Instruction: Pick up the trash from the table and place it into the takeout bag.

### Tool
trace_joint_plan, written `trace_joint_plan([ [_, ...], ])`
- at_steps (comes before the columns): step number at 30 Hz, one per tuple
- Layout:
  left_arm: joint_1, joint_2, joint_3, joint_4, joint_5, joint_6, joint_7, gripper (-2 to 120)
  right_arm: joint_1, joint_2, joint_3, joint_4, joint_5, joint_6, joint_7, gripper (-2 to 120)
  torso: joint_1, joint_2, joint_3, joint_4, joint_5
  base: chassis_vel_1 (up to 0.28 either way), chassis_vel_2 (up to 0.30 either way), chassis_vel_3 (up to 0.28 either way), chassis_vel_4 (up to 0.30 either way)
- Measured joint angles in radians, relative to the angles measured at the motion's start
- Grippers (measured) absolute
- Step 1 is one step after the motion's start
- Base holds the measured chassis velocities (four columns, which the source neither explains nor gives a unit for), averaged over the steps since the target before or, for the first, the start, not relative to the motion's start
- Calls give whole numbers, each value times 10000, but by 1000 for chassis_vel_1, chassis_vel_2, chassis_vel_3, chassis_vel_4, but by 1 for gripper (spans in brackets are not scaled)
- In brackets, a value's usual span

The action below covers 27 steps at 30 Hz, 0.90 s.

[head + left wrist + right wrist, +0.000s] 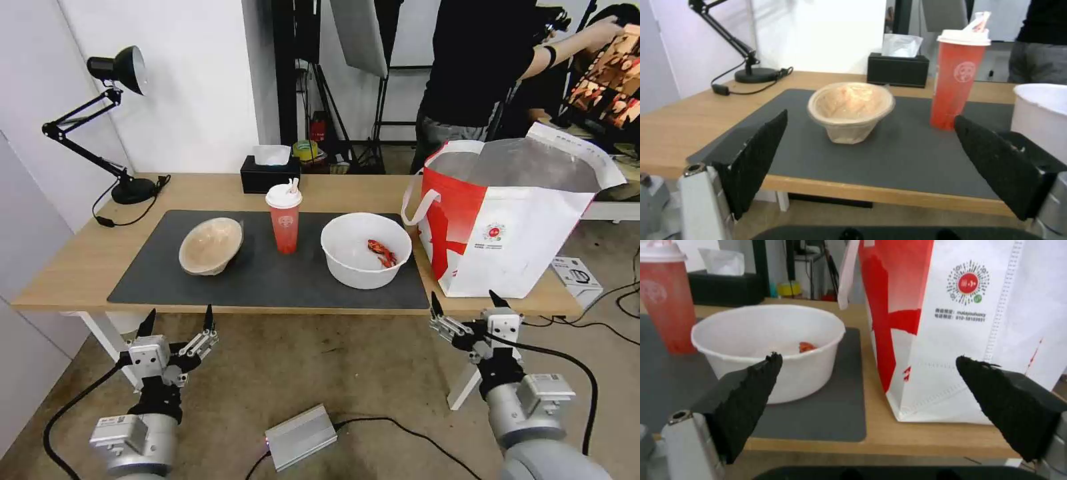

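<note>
**Nothing bagged yet; all three pieces on the mat**

Head view: beige pulp bowl point(211, 245), red drink cup point(285, 219) and white plastic bowl point(366, 249) with its crayfish scrap point(382, 253) lined up on the dark grey mat point(267, 280) of the table point(73, 260). Takeout bag point(513, 227) upright at the right end, mouth open, just beside the white bowl. Left gripper point(179, 323) and right gripper point(467, 305) low before the near table edge, fingers spread wide, holding nothing. Black tissue box point(268, 175) at the back edge.

Left wrist view: pulp bowl point(850, 110) tilted on the mat, framed between parted fingers point(756, 156), well short of contact; cup point(957, 83) beside it.

Right wrist view: white bowl point(769, 343) and bag point(960, 323) ahead, fingers point(746, 396) wide apart, empty.

Judged progress: none so far; three picks and three drops left.
</note>
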Motion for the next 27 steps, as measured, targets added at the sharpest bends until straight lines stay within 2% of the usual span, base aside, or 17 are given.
trace_joint_plan([
  [12, 289, 640, -37, 172, 954, -510, 792, 100, 90, -210, -106, 50, 351, 9, 42, 100, 0, 0, 0, 0, 0, 0, 0, 0, 0],
  [19, 393, 665, -31, 201, 1074, -530, 822, 100, 181, -367, -232, 85, 477, 49, 38, 100, 1, -1, 0, 0, 0, 0, 0, 0, 0],
  [24, 445, 598, -21, 202, 1123, -543, 824, 100, 373, -745, -329, 184, 790, 110, 35, 100, 0, 0, 0, 0, 0, 0, 0, 0, 0],
  [27, 494, 559, -26, 219, 1127, -575, 810, 100, 687, -1435, -410, 312, 1406, 174, 59, 100, 0, 0, 0, 0, 0, 0, 0, 0, 0],
])
